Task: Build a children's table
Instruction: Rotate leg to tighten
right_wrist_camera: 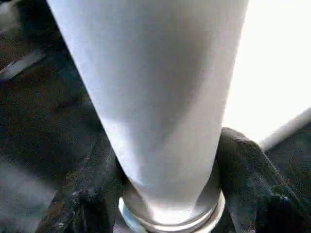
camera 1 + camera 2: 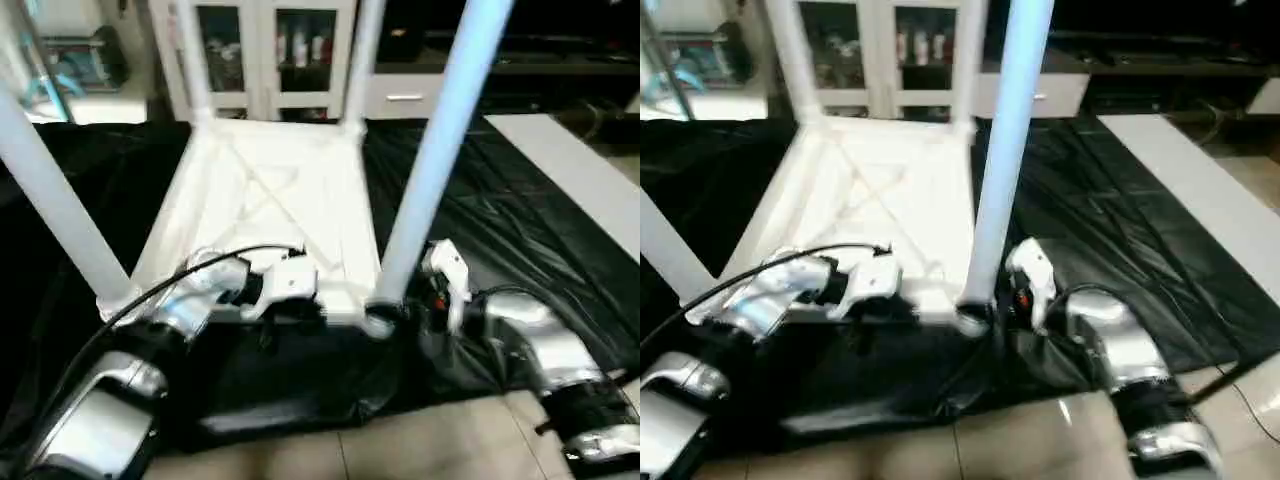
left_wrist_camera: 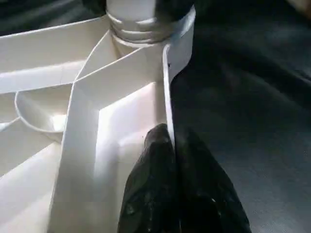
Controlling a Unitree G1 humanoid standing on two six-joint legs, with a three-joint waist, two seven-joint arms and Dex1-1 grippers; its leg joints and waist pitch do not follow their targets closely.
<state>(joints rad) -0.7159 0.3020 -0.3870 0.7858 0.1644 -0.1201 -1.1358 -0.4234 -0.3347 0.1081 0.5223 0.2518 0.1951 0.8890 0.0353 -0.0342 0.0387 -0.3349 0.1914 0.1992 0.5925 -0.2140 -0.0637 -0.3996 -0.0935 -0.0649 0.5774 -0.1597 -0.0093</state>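
Left gripper (image 3: 167,145) pinched shut on tabletop (image 2: 270,200) rim; right gripper (image 1: 170,194) clasping near leg (image 1: 155,97).

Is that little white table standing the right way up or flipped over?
Flipped over: the tabletop lies with its ribbed underside up, and the legs point upward.

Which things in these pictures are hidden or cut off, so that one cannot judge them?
- Tops of the four legs, such as the near right leg: cut off by the upper edge in the head views.
- Near rim of the tabletop: partly hidden by the left gripper pinching it.
- Socket joint: partly cut off in the right wrist view by the lower edge.
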